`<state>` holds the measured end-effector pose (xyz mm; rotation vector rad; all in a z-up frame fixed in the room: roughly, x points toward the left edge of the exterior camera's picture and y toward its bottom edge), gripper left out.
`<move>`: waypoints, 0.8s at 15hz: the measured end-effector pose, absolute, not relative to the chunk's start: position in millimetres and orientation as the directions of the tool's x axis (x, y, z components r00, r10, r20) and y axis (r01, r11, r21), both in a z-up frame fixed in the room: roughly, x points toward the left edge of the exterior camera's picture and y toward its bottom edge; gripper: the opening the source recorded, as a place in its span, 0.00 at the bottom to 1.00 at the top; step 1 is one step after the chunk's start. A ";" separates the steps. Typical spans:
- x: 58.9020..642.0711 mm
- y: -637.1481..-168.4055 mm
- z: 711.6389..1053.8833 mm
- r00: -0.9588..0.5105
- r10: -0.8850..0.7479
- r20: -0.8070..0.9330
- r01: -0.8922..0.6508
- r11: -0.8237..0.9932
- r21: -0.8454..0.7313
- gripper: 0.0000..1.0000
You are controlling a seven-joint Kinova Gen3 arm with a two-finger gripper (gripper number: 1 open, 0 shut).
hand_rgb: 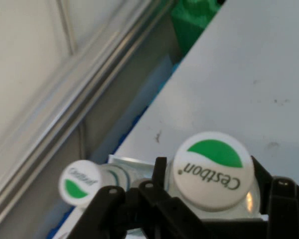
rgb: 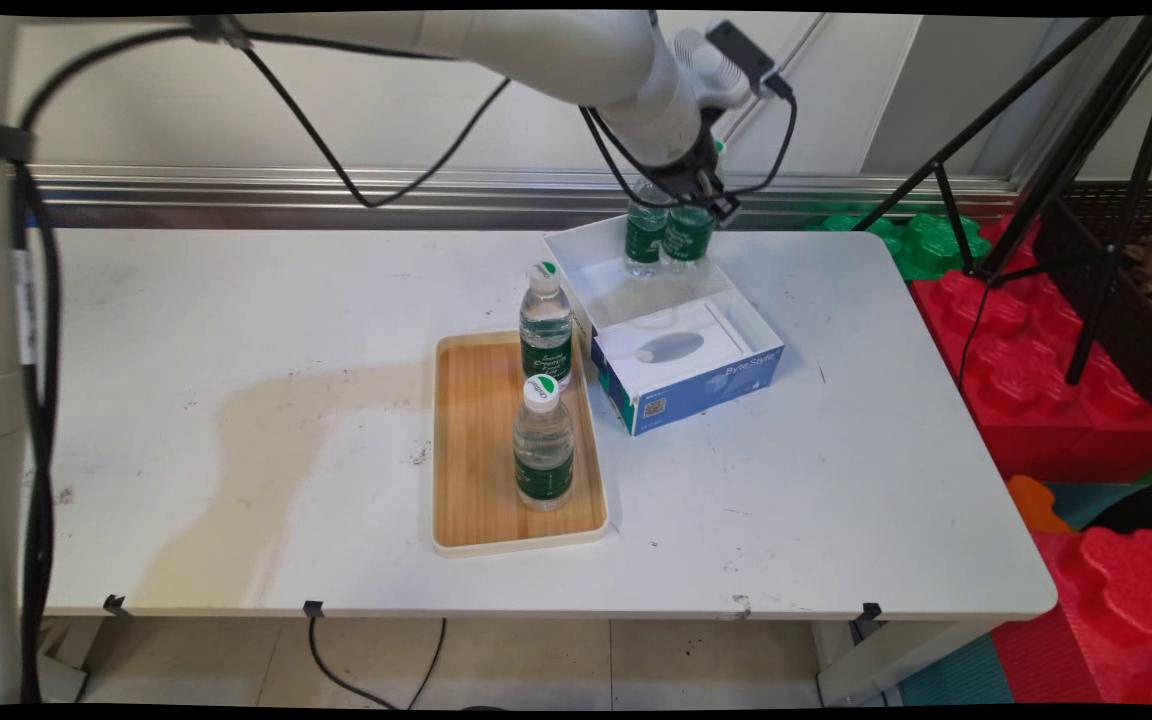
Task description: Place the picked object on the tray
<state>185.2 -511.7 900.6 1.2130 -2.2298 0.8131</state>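
My gripper (rgb: 708, 195) reaches down over the far end of an open white-and-blue box (rgb: 696, 385). It is shut on a water bottle (rgb: 689, 238) with a green label, standing in the box's far corner. In the hand view that bottle's white-and-green cap (hand_rgb: 213, 169) sits between my fingers (hand_rgb: 161, 168). A second bottle (rgb: 644, 238) stands right beside it in the box, and its cap (hand_rgb: 79, 182) shows to the left. Two more bottles (rgb: 546, 330) (rgb: 543, 450) stand upright on a wooden tray (rgb: 466, 470) left of the box.
The box lies against the tray's right side near the table's middle. A black tripod (rgb: 1066, 150) stands off the table's right edge over red foam blocks (rgb: 1036, 370). Green foam blocks (rgb: 926, 240) lie behind the far right corner. My arm's brownish shadow falls on the table's left half.
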 end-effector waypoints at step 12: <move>228.7 -408.3 1012.6 -0.504 -0.531 0.682 -0.857 0.408 -0.316 0.00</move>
